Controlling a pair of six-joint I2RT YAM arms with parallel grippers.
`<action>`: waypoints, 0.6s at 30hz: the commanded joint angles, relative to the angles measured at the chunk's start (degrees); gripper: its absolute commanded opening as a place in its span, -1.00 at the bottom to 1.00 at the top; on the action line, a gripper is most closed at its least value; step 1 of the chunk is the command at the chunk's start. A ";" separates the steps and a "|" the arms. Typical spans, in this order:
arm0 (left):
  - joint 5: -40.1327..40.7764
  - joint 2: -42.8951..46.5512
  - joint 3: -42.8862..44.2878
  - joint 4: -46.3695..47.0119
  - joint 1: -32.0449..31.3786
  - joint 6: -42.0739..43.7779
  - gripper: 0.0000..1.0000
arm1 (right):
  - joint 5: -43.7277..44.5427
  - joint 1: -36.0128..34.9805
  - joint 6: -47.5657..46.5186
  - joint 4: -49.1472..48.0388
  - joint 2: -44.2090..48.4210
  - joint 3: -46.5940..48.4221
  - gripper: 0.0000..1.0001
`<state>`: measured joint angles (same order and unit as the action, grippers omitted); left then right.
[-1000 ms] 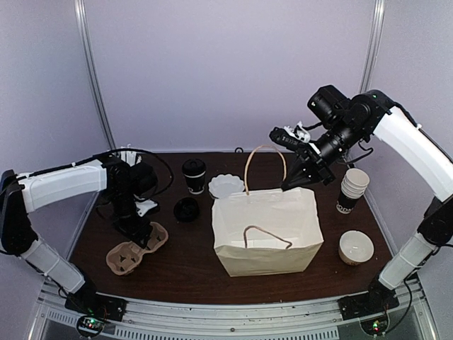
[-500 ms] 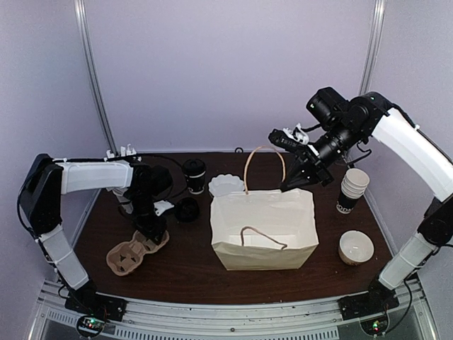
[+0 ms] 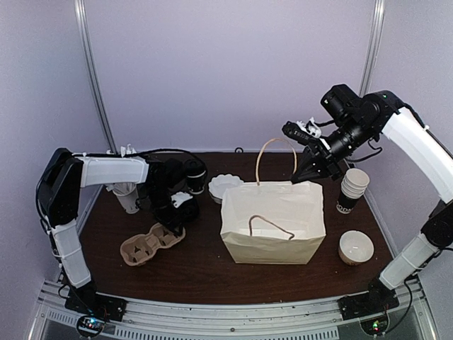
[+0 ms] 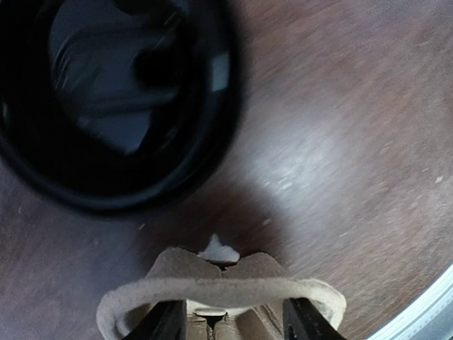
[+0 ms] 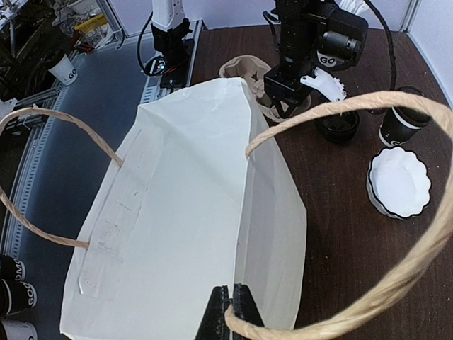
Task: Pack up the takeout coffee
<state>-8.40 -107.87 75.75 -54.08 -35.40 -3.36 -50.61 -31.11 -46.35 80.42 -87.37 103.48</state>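
Where the top view hides them, the left wrist view shows the left gripper (image 4: 233,322) jaws clamping the cup carrier (image 4: 219,287) beside a loose black lid (image 4: 113,92). Takeout coffee (image 3: 195,172): upright, centre-left of the top frame. Right gripper (image 5: 230,308): closed on the bag handle (image 5: 340,112). Dark wood table (image 3: 205,280), lilac walls (image 3: 226,71).

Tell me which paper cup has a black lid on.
The single cup beside the scalloped white dish. The stacked cups at the right edge and the white cup at far left have none.

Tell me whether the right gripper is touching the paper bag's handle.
Touching. The right wrist view shows the right gripper shut, pinching the handle.
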 commanded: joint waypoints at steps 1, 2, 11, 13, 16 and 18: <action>-5.17 -0.91 3.67 3.22 -2.16 2.34 0.00 | -1.69 2.03 -0.86 0.52 2.87 -1.66 -1.00; -4.43 -0.61 4.04 2.81 -2.40 2.36 0.01 | -1.87 2.48 -0.85 0.47 3.09 -2.12 -1.00; 2.98 16.17 -4.73 -2.66 -2.57 12.45 0.24 | -3.44 3.08 -1.00 0.29 3.82 -3.19 -1.00; 4.60 17.17 -6.92 -3.59 -2.57 15.34 0.25 | -3.80 3.08 -1.13 0.32 3.75 -3.15 -1.00; 4.39 16.84 -7.76 -4.00 -2.41 16.20 0.24 | -4.35 3.04 -1.07 0.11 3.70 -3.11 -1.00; 7.31 15.91 -7.68 -5.68 -1.91 16.18 0.23 | -4.49 3.08 -0.96 0.15 3.85 -3.26 -1.00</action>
<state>-5.28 -89.93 69.28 -56.75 -38.15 9.21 -52.77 -28.18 -46.39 80.42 -84.73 100.51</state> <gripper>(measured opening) 0.621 0.009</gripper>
